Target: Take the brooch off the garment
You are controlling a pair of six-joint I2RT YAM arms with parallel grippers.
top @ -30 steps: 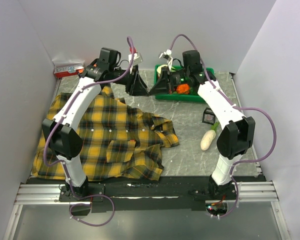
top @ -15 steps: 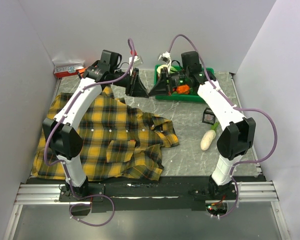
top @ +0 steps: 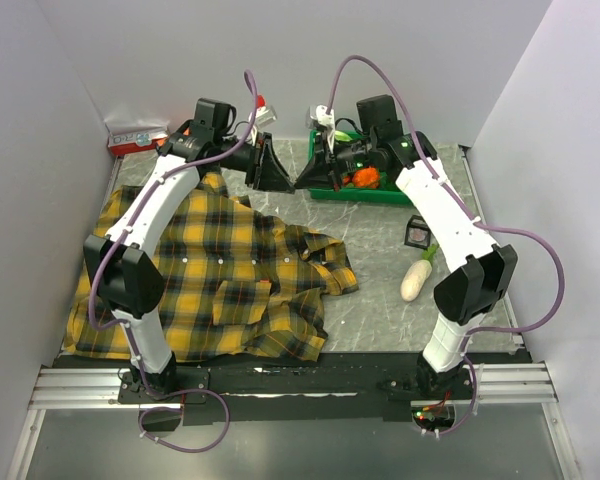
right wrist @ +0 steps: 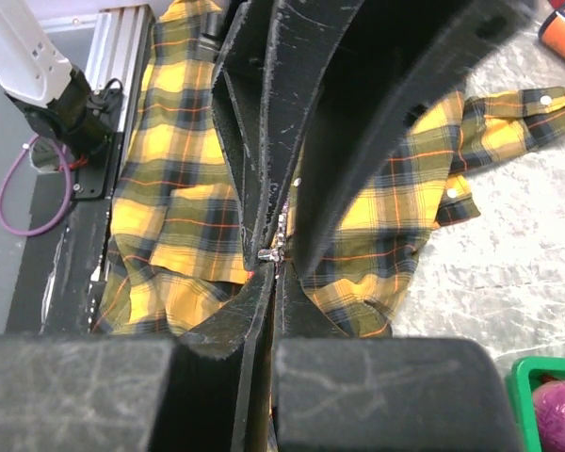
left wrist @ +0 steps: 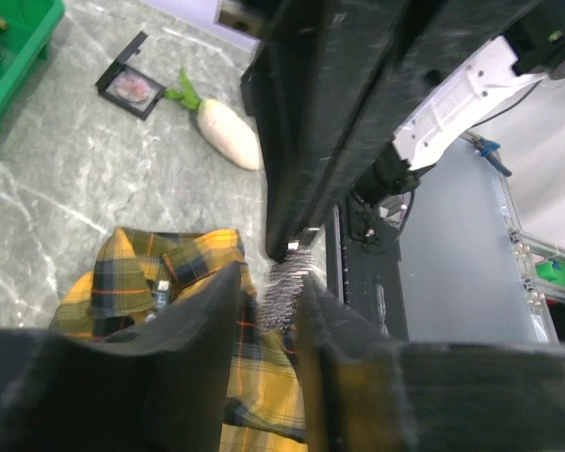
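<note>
The garment [top: 210, 270], a yellow-and-black plaid shirt, lies spread on the left of the table; it also fills the ground under the fingers as the garment [right wrist: 179, 141]. Both grippers meet tip to tip in the air above the table's back middle. My right gripper [right wrist: 275, 268] is shut on the small silvery brooch [right wrist: 281, 247], clear of the cloth. In the left wrist view the brooch [left wrist: 287, 292] hangs from the right fingertips between the fingers of my left gripper [left wrist: 268, 278]. Those fingers stand narrowly apart, with a slim gap on one side.
A green bin [top: 380, 195] holding an orange thing stands at the back, behind the right gripper. A white radish [top: 417, 278] and a small black case [top: 418, 233] lie on the right. A red-and-white box [top: 137, 137] sits in the back left corner.
Both wrists have hardly moved, their tips still meeting. The shirt has not moved.
</note>
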